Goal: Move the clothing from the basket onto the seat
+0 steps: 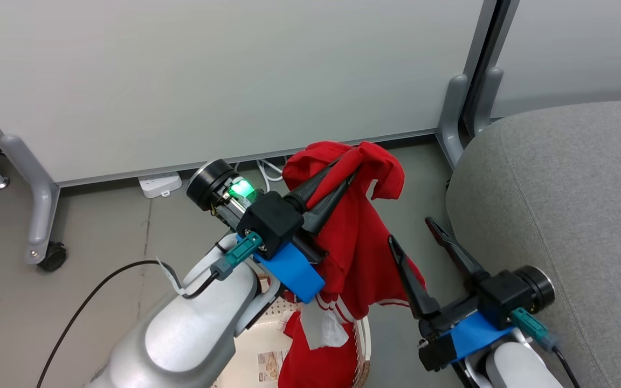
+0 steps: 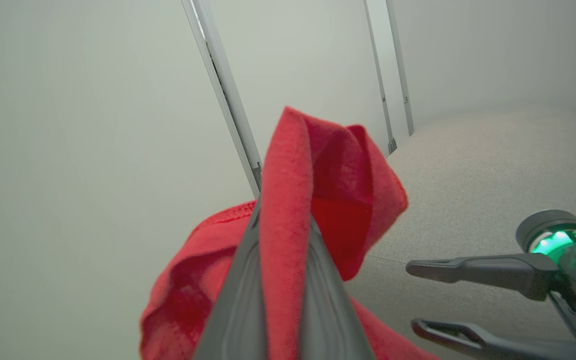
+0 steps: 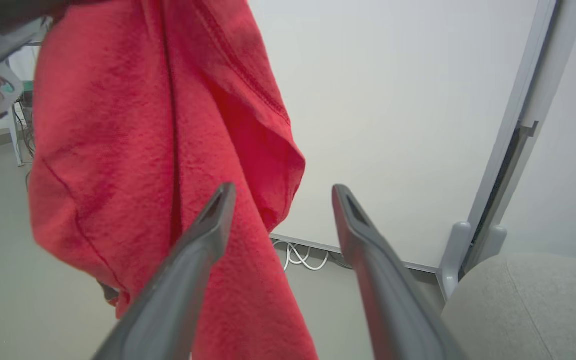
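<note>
Clothing (image 1: pixel 353 237) aloft in left fingers (image 1: pixel 313 188), right fingers (image 1: pixel 408 280) spread

Reaches up from 7 o'clock in the head view with the left arm (image 1: pixel 186 334), pointing the left gripper (image 1: pixel 343 173) toward 1 o'clock, fingers pinched tight on the clothing (image 1: pixel 359 242). Holds the right gripper (image 1: pixel 410 230) at 4 o'clock, fingers spread wide, aimed toward 11 o'clock.
</note>
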